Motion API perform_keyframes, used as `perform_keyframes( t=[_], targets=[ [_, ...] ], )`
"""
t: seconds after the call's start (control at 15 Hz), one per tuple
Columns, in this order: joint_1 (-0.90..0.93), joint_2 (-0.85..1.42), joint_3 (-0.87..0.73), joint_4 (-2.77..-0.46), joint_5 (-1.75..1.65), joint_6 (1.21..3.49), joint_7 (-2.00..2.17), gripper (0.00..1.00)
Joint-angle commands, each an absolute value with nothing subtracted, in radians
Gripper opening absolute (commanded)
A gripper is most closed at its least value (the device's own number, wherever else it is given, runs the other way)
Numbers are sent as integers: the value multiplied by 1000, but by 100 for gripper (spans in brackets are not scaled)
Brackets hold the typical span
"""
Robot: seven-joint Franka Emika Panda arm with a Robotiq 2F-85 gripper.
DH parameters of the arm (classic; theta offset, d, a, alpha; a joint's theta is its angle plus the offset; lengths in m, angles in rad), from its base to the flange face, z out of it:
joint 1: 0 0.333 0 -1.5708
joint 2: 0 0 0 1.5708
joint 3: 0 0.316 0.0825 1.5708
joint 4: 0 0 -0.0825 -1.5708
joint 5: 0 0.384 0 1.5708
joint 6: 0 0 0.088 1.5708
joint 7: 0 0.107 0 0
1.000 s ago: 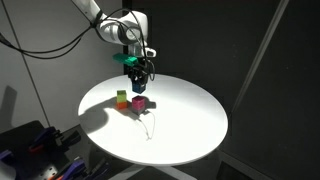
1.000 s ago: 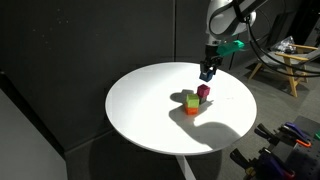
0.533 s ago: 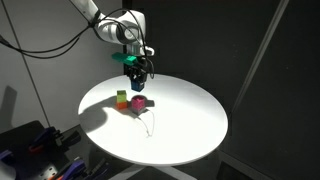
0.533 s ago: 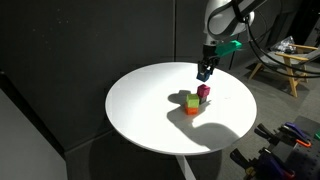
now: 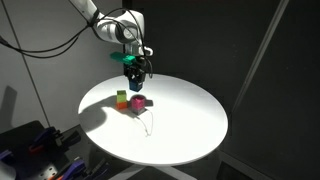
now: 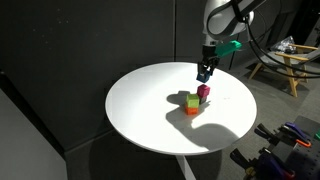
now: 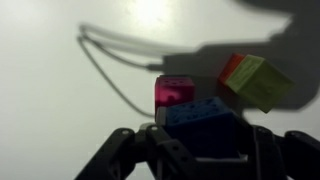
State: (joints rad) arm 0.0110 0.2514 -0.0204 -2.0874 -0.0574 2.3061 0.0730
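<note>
Pincer (image 5: pixel 137 73) clamped on the small blue cube (image 7: pixel 205 115) by its sides, underside free, hovering over the magenta plastic cube (image 7: pixel 175 92) mid-left on the round white bench (image 5: pixel 190 125), with the green-on-orange block stack (image 6: pixel 191 103) just beside.

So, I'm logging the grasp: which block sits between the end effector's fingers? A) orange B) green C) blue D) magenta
C: the wrist view shows the blue block between the fingers of the end effector; the magenta block and green block lie beyond it.
</note>
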Motion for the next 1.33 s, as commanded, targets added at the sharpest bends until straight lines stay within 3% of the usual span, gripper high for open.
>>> perform_keyframes(
  t=[0.0,1.27],
  targets=[
    [17,215,-17,-2094,-72,2253,69,34],
    [42,231,-9,-2111,-121,2244,79,34]
  ],
)
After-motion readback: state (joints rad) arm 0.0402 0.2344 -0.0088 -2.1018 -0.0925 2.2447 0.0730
